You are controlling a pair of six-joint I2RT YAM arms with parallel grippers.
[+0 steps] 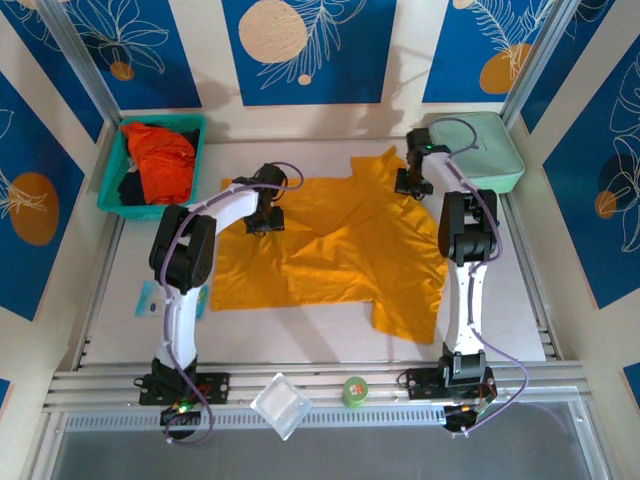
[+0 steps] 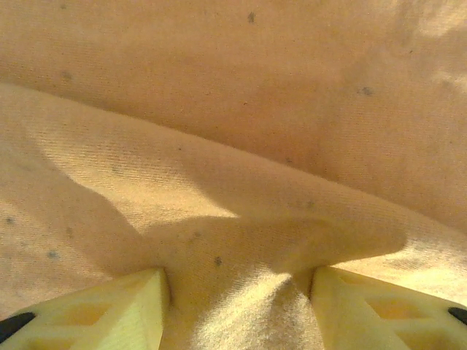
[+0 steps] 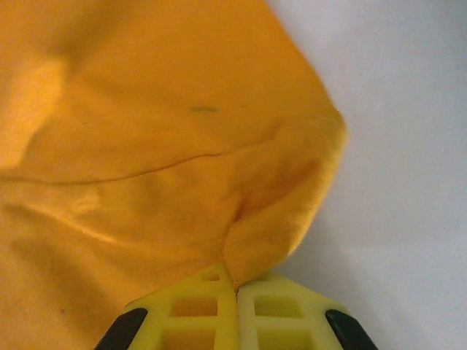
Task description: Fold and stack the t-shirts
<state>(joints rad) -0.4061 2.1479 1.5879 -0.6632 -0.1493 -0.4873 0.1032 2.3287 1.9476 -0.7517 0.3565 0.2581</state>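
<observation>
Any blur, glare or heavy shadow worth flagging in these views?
Top external: sharp, evenly lit. Left wrist: mustard t-shirt washed out and soft, shadow ahead of the left pincer. Right wrist: cloth crisp near the right pincer, table pale, slightly blurred.

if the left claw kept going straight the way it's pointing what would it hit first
The yellow t-shirt: the left claw points straight into a raised fold of it, with cloth between its parted jaws.

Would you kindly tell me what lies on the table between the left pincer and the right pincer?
The mustard-yellow t-shirt spans that stretch, wrinkled, from the left pincer to the right pincer, as the top view shows.
</observation>
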